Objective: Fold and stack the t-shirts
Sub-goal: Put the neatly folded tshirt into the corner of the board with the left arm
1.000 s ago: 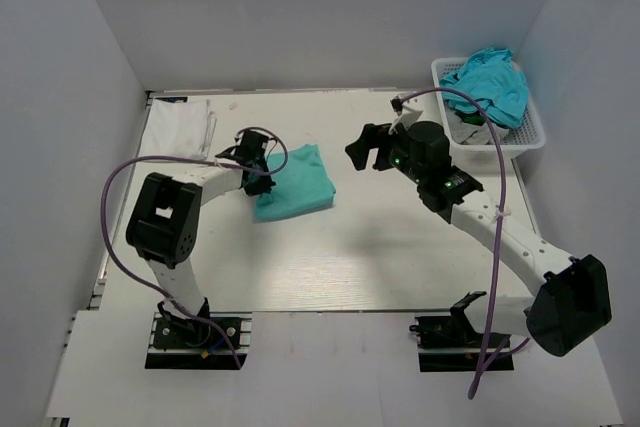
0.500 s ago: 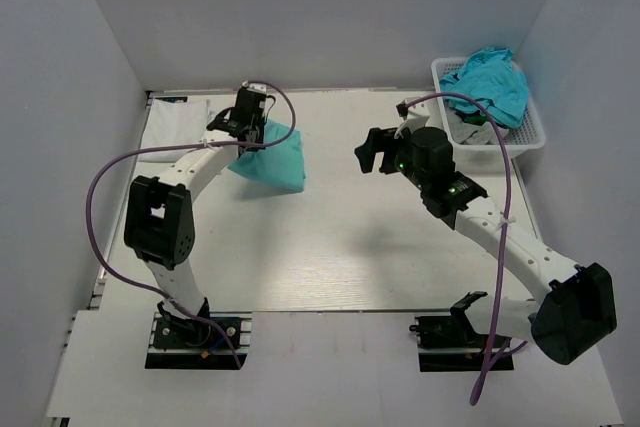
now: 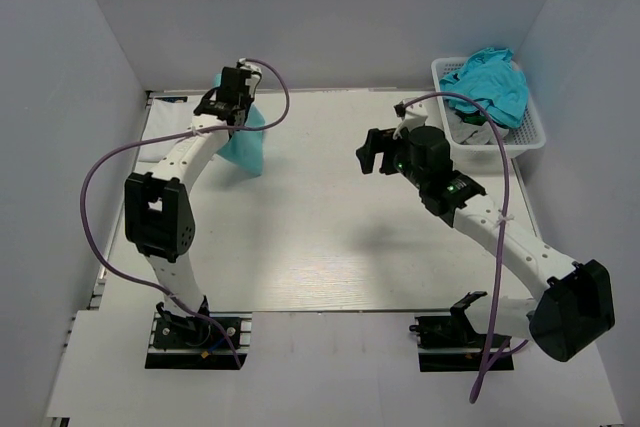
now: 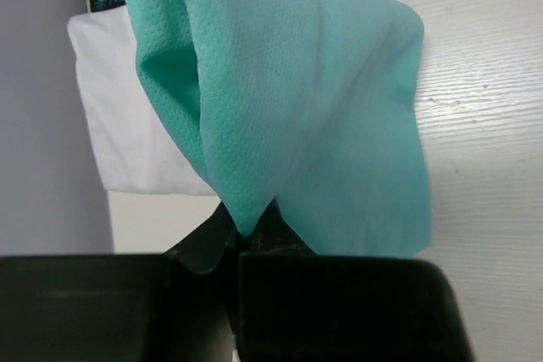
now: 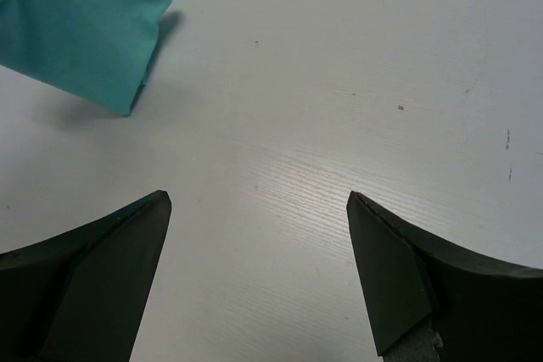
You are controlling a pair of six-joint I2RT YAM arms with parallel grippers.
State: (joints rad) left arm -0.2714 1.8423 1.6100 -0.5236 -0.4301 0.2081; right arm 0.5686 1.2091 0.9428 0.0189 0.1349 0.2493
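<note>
Hanging from the left claw (image 4: 250, 231), the mint green t-shirt (image 4: 322, 125) droops as a loose bundle in the upper left of the top view. The claw is pinched together on a bunched edge of the cloth. Whether the shirt's lower edge touches the counter (image 3: 330, 237) cannot be told. Just beside it, a folded white t-shirt (image 4: 127, 125) lies flat at the counter's far left corner. Well apart, right of centre, the right claw (image 5: 256, 201) hovers above bare counter with its fingers spread wide, gripping nothing. In the upper right, a white lattice basket (image 3: 528, 137) holds a bright turquoise t-shirt (image 3: 490, 82) heaped over some grey cloth (image 3: 470, 129).
</note>
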